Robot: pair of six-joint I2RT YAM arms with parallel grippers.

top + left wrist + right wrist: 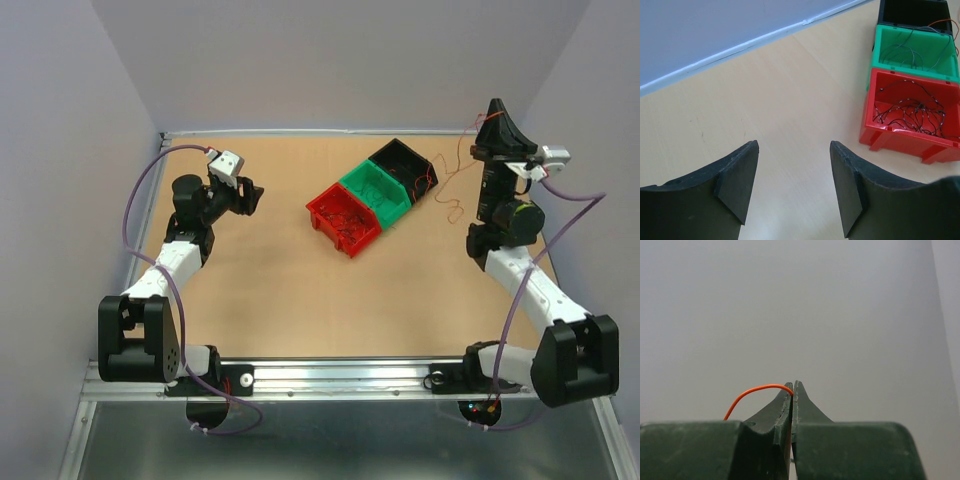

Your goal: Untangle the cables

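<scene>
Two fingers of the right gripper (792,385) are pressed together, and one thin orange wire (757,388) is pinched between their tips. The wire bends out to one side and drops out of the wrist view. This gripper points upward, high over the table (270,300) and well to the right of the red bin (322,222). I judge that it holds the strand so high in order to carry it, already free of other cables (455,190), to the black bin.

The fingers of the left gripper (794,145) stand apart with nothing between them. It hangs over bare table, well to the left of the red bin, and faces it. It seems to wait there.

Inside the red bin lies a curly heap of black wires (912,110). The green bin (880,50), touching the red bin, holds a few thin strands. The black bin (912,12) is next in the row, farthest from the red bin. The bins look to be for sorting the freed wires, probably by colour.
</scene>
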